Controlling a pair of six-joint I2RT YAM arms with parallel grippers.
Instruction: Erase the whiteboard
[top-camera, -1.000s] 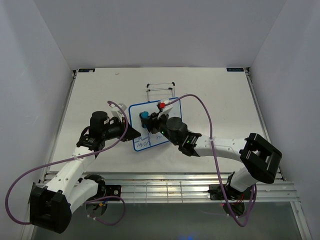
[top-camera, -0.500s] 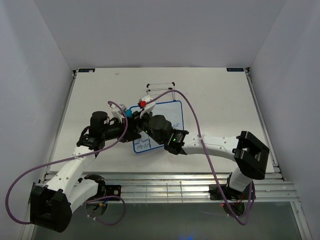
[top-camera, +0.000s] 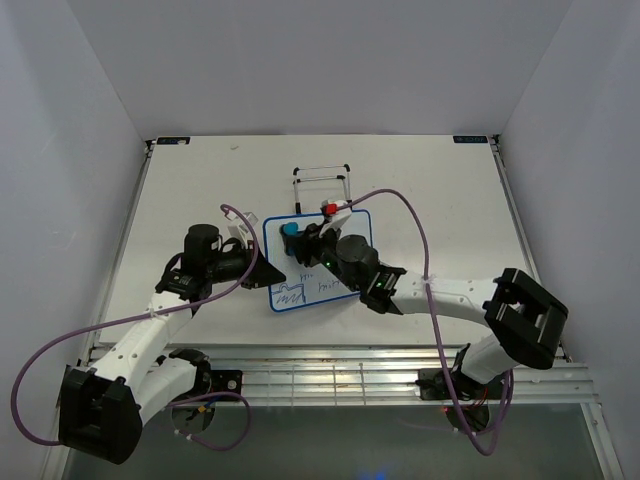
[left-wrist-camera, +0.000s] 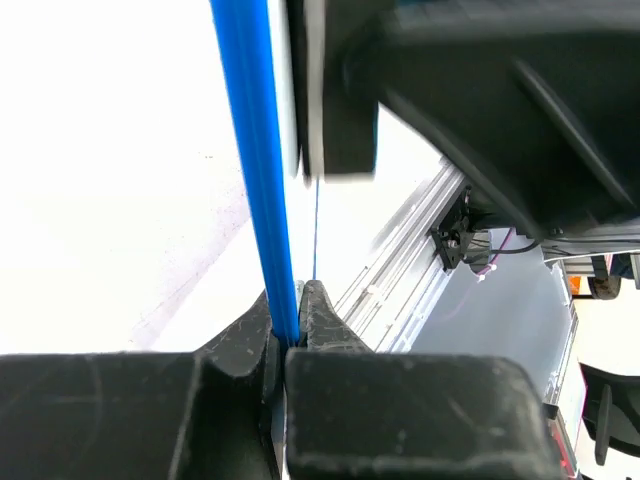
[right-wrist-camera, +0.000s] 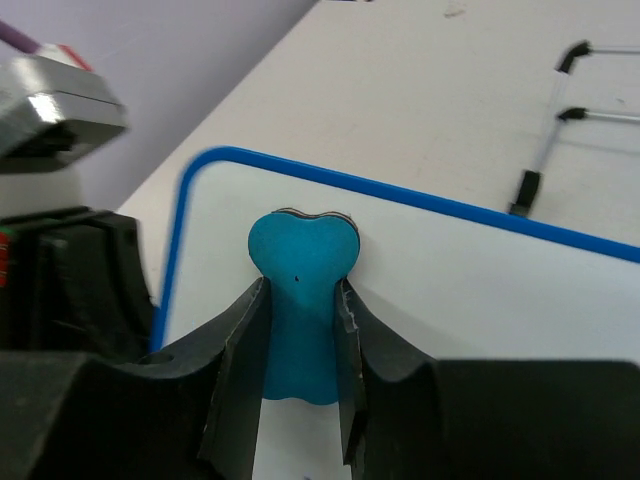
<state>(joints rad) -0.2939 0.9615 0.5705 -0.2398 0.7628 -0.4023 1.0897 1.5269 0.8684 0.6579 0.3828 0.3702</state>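
The whiteboard (top-camera: 350, 225) is held up at a tilt above mid-table, white with a thin blue frame and blue handwriting near its front edge (top-camera: 300, 293). My left gripper (top-camera: 268, 277) is shut on the board's left edge; in the left wrist view the blue frame (left-wrist-camera: 255, 160) runs up from between the gripper's (left-wrist-camera: 288, 318) closed fingers. My right gripper (top-camera: 293, 243) is shut on a blue bone-shaped eraser (top-camera: 289, 231) resting on the board's upper left part. In the right wrist view the eraser (right-wrist-camera: 302, 275) sits between the right gripper's (right-wrist-camera: 298, 300) fingers, pressed on the white surface (right-wrist-camera: 480, 290).
A thin silver metal stand with black joints lies just behind the board, also in the right wrist view (right-wrist-camera: 560, 120). Purple cables loop over both arms. A metal rail (top-camera: 340, 370) runs along the table's near edge. White walls enclose the table.
My right gripper with the eraser swept left across the board's upper part, then back right to about where it began. The board shifted slightly. My left gripper kept its hold.
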